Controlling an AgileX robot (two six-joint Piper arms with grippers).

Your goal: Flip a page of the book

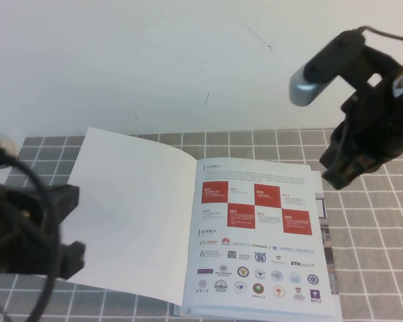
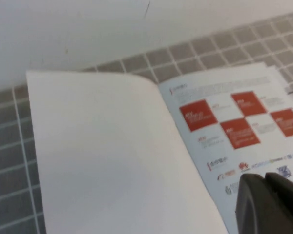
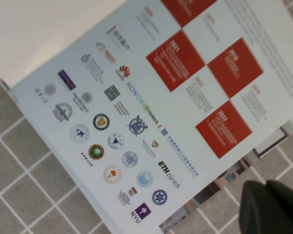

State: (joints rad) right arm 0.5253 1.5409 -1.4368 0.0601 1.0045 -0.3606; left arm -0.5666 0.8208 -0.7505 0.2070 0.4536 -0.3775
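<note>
the book (image 1: 255, 241) lies open on the grey tiled surface (image 1: 376, 235), and the turn looks essentially done. the page (image 1: 138, 221) is flipped over to the left, its plain white side up, lying nearly flat with only a slight rise near the spine. the inner page with red squares and rows of logos (image 1: 258, 268) is fully exposed on the right. what seems left is letting the leaf settle and clearing the arms away.

the right hand (image 1: 339, 176) hangs above the book's far right corner, off the paper, its fingers closed together and holding nothing. the left hand (image 1: 70, 228) hangs high at the near left, just beside the outer edge of the turned page; i cannot tell whether its fingers are open or closed, but it does not touch the leaf.

the book's near edge runs close to the bottom of the high view, so there is little room on that side. behind the book a short band of tiles ends at a white wall (image 1: 188, 60). open tiles to the right of the book give the right arm room to retreat. the left hand is well above the page's edge and should probably pull outward, away from the leaf.
</note>
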